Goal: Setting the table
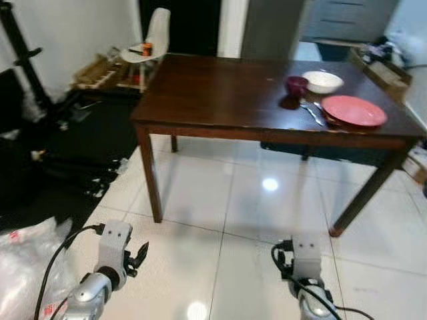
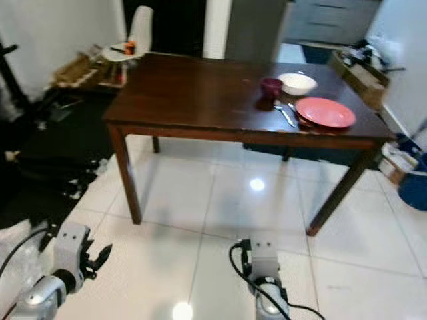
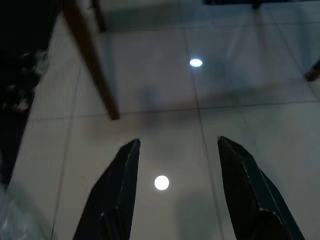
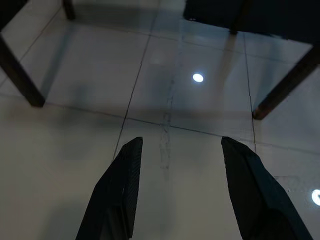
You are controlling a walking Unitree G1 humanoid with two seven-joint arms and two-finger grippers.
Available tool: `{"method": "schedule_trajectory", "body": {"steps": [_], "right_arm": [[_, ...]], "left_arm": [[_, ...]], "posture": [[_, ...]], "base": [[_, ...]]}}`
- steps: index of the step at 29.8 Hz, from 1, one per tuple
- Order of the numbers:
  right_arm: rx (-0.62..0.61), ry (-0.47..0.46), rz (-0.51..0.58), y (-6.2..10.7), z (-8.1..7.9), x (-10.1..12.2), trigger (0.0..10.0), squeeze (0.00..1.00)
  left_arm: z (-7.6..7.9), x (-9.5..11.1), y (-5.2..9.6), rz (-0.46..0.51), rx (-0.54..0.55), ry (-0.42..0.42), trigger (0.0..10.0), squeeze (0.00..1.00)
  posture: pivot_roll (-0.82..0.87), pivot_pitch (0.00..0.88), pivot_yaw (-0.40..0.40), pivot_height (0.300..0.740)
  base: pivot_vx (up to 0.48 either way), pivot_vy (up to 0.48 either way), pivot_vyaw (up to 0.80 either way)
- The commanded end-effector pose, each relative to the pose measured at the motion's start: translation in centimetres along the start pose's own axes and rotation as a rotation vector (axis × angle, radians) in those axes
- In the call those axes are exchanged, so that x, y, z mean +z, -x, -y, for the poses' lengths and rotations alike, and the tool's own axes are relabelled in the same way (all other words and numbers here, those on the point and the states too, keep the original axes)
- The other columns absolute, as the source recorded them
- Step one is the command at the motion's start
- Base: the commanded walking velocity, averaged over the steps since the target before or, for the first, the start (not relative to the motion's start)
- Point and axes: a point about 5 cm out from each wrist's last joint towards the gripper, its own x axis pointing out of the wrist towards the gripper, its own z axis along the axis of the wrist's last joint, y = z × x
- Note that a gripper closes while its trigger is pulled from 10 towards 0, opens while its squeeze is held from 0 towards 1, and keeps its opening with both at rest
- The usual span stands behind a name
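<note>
A dark wooden table (image 1: pixel 213 93) stands ahead of me. On its right end lie a red plate (image 1: pixel 353 110), a white bowl (image 1: pixel 323 81), a dark maroon cup (image 1: pixel 297 85) and cutlery (image 1: pixel 312 113) beside the plate. Both arms hang low over the white tiled floor, well short of the table. My left gripper (image 3: pixel 177 150) is open with nothing between its fingers. My right gripper (image 4: pixel 181 147) is open too, over bare tiles.
A white chair (image 1: pixel 152 40) with small items on its seat stands at the table's far left corner. Dark clutter and a clear plastic bag (image 1: pixel 23 260) lie on the left. Boxes (image 1: pixel 383 67) sit at the far right. A table leg (image 1: pixel 149 173) stands ahead on the left.
</note>
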Motion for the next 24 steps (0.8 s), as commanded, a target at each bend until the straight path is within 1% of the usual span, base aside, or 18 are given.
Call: {"method": "schedule_trajectory", "body": {"steps": [1,2,3,4,5,6,7,8,9,10,12,13,14,16,17,18,20,24], "right_arm": [[-0.007,-0.023,0.04,-0.3,0.1,1.3,10.0,0.0],[-0.001,-0.041,0.096,-0.7,-0.1,3.0,10.0,0.0],[-0.001,-0.041,0.096,-0.7,-0.1,3.0,10.0,0.0],[0.002,-0.058,0.134,-0.8,-0.3,4.2,10.0,0.0],[0.003,-0.065,0.148,-0.9,-0.4,4.7,10.0,0.0],[0.003,-0.065,0.148,-0.9,-0.4,4.7,10.0,0.0],[0.005,-0.085,0.188,-0.9,-0.6,6.0,10.0,0.0],[0.007,-0.096,0.206,-0.8,-0.7,6.7,10.0,0.0],[0.007,-0.096,0.206,-0.8,-0.7,6.7,10.0,0.0],[0.007,-0.106,0.225,-0.7,-0.8,7.3,10.0,0.0],[0.003,-0.121,0.251,-0.5,-0.8,8.0,10.0,0.0],[0.003,-0.121,0.251,-0.5,-0.8,8.0,10.0,0.0],[-0.002,-0.133,0.27,-0.4,-0.8,8.5,10.0,0.0],[-0.017,-0.171,0.316,0.1,-0.7,9.6,10.0,0.0],[-0.056,-0.223,0.378,0.6,-0.3,10.8,10.0,0.0],[-0.056,-0.223,0.378,0.6,-0.3,10.8,10.0,0.0],[-0.122,-0.287,0.441,1.2,0.6,11.9,10.0,0.0],[-0.161,-0.299,0.469,1.5,1.1,12.4,10.0,0.0]], "left_arm": [[1.0,1.8,-0.6,0.066,-0.036,0.004,10.0,0.0],[2.0,3.9,-1.2,0.135,-0.056,-0.004,10.0,0.0],[2.0,3.9,-1.2,0.135,-0.056,-0.004,10.0,0.0],[2.8,5.5,-1.5,0.185,-0.072,-0.013,10.0,0.0],[3.2,6.1,-1.6,0.202,-0.078,-0.017,10.0,0.0],[3.2,6.1,-1.6,0.202,-0.078,-0.017,10.0,0.0],[4.1,7.9,-1.9,0.259,-0.099,-0.04,10.0,0.0],[4.7,8.7,-1.9,0.286,-0.112,-0.046,10.0,0.0],[4.7,8.7,-1.9,0.286,-0.112,-0.046,10.0,0.0],[5.3,9.6,-1.8,0.318,-0.131,-0.072,10.0,0.0],[5.8,10.4,-1.8,0.347,-0.144,-0.08,10.0,0.0],[5.8,10.4,-1.8,0.347,-0.144,-0.08,10.0,0.0],[6.2,11.0,-1.8,0.366,-0.152,-0.09,10.0,0.0],[6.8,12.0,-1.6,0.396,-0.167,-0.096,10.0,0.0],[7.4,13.0,-1.4,0.42,-0.181,-0.107,10.0,0.0],[7.4,13.0,-1.4,0.42,-0.181,-0.107,10.0,0.0],[7.8,13.7,-1.3,0.444,-0.189,-0.115,10.0,0.0],[8.0,13.9,-1.3,0.452,-0.186,-0.117,10.0,0.0]], "posture": [[-0.04,0.01,0.082,0.74],[-0.04,0.011,0.082,0.74],[-0.04,0.011,0.082,0.74],[-0.04,0.011,0.082,0.74],[-0.04,0.011,0.082,0.74],[-0.04,0.011,0.082,0.74],[-0.05,0.012,0.084,0.74],[-0.05,0.012,0.084,0.74],[-0.05,0.012,0.084,0.74],[-0.05,0.012,0.086,0.74],[-0.05,0.015,0.088,0.74],[-0.05,0.015,0.088,0.74],[-0.06,0.015,0.089,0.74],[-0.06,0.015,0.089,0.74],[-0.06,0.017,0.089,0.74],[-0.06,0.017,0.089,0.74],[-0.06,0.018,0.089,0.74],[-0.06,0.017,0.088,0.74]], "base": [[0.0,0.0,-0.77],[0.0,0.0,-0.77],[0.0,0.0,-0.77],[0.0,0.0,-0.77],[0.0,0.0,-0.77],[0.0,0.0,-0.77],[0.0,0.0,-0.77],[0.0,0.0,-0.77],[0.0,0.0,-0.77],[0.0,0.0,-0.77],[0.0,0.0,-0.77],[0.0,0.0,-0.77],[0.0,0.0,-0.77],[0.0,0.0,-0.77],[0.0,0.0,-0.77],[0.0,0.0,-0.77],[0.0,0.0,-0.77],[0.0,0.0,-0.78]]}}
